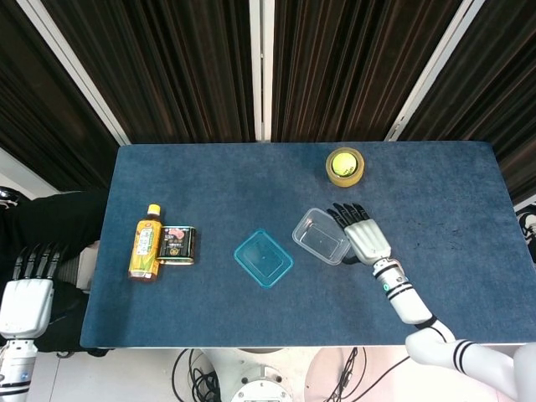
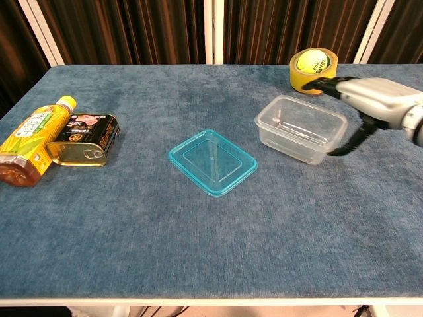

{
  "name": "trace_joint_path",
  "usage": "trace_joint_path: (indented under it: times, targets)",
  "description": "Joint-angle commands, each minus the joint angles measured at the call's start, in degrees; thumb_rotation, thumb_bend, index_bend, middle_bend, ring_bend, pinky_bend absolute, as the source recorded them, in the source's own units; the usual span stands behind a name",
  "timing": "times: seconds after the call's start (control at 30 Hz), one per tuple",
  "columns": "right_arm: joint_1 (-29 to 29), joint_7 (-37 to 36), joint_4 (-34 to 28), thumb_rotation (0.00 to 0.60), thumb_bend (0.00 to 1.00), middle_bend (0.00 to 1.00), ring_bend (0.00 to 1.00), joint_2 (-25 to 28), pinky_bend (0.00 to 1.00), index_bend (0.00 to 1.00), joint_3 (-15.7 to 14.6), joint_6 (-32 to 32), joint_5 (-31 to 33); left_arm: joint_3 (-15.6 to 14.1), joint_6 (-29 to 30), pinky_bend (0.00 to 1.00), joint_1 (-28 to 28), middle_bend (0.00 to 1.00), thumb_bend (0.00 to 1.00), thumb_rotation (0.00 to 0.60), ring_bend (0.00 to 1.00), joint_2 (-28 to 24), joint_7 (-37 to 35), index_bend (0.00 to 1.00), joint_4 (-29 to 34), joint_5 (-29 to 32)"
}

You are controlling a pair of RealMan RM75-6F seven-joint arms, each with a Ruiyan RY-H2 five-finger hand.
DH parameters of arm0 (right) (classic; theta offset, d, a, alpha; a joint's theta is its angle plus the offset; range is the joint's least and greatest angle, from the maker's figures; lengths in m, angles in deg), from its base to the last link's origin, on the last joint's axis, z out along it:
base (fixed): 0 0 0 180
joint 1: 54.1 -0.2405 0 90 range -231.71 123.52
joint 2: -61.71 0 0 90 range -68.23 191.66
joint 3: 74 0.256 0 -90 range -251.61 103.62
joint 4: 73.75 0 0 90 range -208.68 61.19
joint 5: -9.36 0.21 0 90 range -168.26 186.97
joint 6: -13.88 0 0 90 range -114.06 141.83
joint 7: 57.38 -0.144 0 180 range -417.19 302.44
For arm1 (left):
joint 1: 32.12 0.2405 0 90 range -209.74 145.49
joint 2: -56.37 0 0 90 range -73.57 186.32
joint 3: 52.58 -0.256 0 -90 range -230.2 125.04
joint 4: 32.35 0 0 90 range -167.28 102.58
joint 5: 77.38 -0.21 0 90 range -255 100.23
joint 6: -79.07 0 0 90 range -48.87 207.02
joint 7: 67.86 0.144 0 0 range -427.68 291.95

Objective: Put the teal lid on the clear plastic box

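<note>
The teal lid (image 1: 263, 258) (image 2: 213, 161) lies flat near the middle of the blue table. Just to its right is the clear plastic box (image 1: 321, 236) (image 2: 301, 129), empty and turned at an angle. My right hand (image 1: 364, 239) (image 2: 373, 102) is against the box's right end, fingers stretched along its far side and thumb by its near corner; a firm grip does not show. My left hand (image 1: 25, 293) hangs off the table's left front corner, fingers straight and holding nothing. It does not appear in the chest view.
A yellow tape roll with a ball in it (image 1: 344, 167) (image 2: 313, 69) stands behind the box. A tea bottle (image 1: 146, 244) (image 2: 30, 140) and a dark tin (image 1: 177, 245) (image 2: 84, 139) lie at the left. The table's front edge (image 2: 211, 300) is near.
</note>
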Motion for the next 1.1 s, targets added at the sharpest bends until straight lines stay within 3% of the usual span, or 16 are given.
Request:
trace_joint_path:
  times: [0.03,0.27,0.5,0.63,0.83,0.97,1.1]
  targets:
    - [-2.85,1.75,2.60,0.600,0.03,0.00,0.00,-2.32,0.00,0.00,1.91,2.06,1.69,-0.04,-0.03,0.00,-0.01,0.04,0.00,0.600,0.00,-0.14,-0.03,0.06,0.00,-0.07]
    - [-8.61,6.49,8.06,0.600,0.03,0.00,0.00,-4.81,0.00,0.00,4.89,6.80,6.14,0.00,-0.58,0.00,-0.57,0.04,0.00,0.600,0.00,-0.97,0.54,0.06,0.47,-0.58]
    - [-9.67,7.54,8.76,0.600,0.03,0.00,0.00,-4.21,0.00,0.00,5.75,8.03,9.88,0.23,-1.34,0.00,-1.22,0.04,0.00,0.600,0.00,-1.51,0.89,0.06,0.90,-0.58]
    - [-7.10,6.77,2.79,0.600,0.03,0.00,0.00,0.19,0.00,0.00,3.74,5.76,8.63,0.45,-3.25,0.00,-3.10,0.04,0.00,0.600,0.00,-2.66,0.36,0.06,1.56,-2.11]
    - [1.35,6.69,-11.54,0.600,0.04,0.00,0.00,12.56,0.00,0.00,-0.01,-3.94,5.92,0.52,-11.29,0.00,-10.61,0.04,0.00,0.600,0.00,-4.96,-2.28,0.09,4.06,-8.57]
    - [7.91,5.01,-20.62,0.600,0.04,0.00,0.00,20.59,0.00,0.00,-0.80,-15.14,2.18,1.84,-19.88,0.00,-19.06,0.07,0.00,0.600,0.00,-4.18,-4.05,0.11,4.64,-13.09]
    - [13.13,4.50,-26.57,0.600,0.04,0.00,0.00,26.31,0.00,0.00,-2.12,-22.05,0.45,4.58,-30.20,0.00,-27.82,0.08,0.02,0.600,0.00,-1.74,-2.72,0.13,4.58,-12.78]
